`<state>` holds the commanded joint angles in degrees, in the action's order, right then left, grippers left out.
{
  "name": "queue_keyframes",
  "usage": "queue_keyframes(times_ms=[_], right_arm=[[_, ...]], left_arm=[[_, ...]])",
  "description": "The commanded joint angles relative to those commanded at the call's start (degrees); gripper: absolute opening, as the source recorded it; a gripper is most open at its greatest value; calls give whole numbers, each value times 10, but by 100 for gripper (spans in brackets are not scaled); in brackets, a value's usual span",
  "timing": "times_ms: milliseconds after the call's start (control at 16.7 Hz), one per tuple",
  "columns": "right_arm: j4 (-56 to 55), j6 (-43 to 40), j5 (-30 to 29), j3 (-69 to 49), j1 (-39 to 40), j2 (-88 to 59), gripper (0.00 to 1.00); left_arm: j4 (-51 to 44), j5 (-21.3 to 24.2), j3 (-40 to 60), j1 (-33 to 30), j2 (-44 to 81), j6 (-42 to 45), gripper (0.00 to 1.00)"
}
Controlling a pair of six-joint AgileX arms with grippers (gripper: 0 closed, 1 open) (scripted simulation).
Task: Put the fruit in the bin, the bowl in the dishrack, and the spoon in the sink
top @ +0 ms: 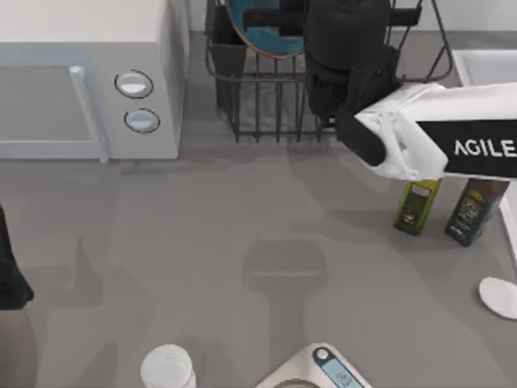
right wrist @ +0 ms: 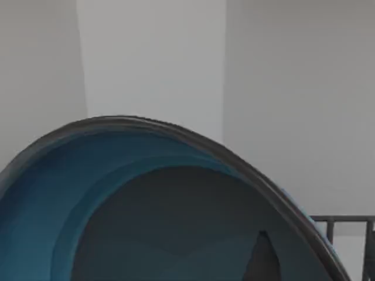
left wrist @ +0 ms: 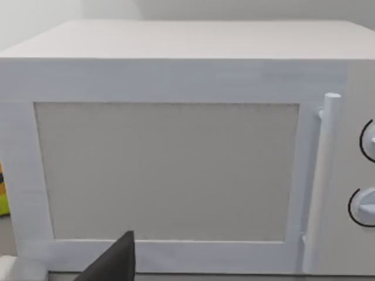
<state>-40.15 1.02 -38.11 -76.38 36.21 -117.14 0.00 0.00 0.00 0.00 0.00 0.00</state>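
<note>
Bowl [top: 262, 32] sits tilted in the dishrack [top: 266, 105] at the desk's far edge, my right end effector [top: 343, 48] above it; I cannot tell its grip state. Pulling away carelessly could tip the bowl out

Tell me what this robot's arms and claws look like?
The right arm has a glossy white shell with a black band bearing white "AGILE" lettering, then a bulky matte black wrist leading to its claw over the dishrack. At the top view's left edge, the left arm shows as a black shape. A dark finger tip appears in the left wrist view.
</note>
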Motion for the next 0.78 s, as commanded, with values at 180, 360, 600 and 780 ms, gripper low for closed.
queue_keyframes(times_ms=[180,360,600,780], right_arm=[[0,0,0,0,0,0,83],[0,0,0,0,0,0,100],[0,0,0,0,0,0,100],[0,0,0,0,0,0,100]], left_arm=[[0,0,0,0,0,0,100],[0,0,0,0,0,0,100],[0,0,0,0,0,0,100],[0,0,0,0,0,0,100]])
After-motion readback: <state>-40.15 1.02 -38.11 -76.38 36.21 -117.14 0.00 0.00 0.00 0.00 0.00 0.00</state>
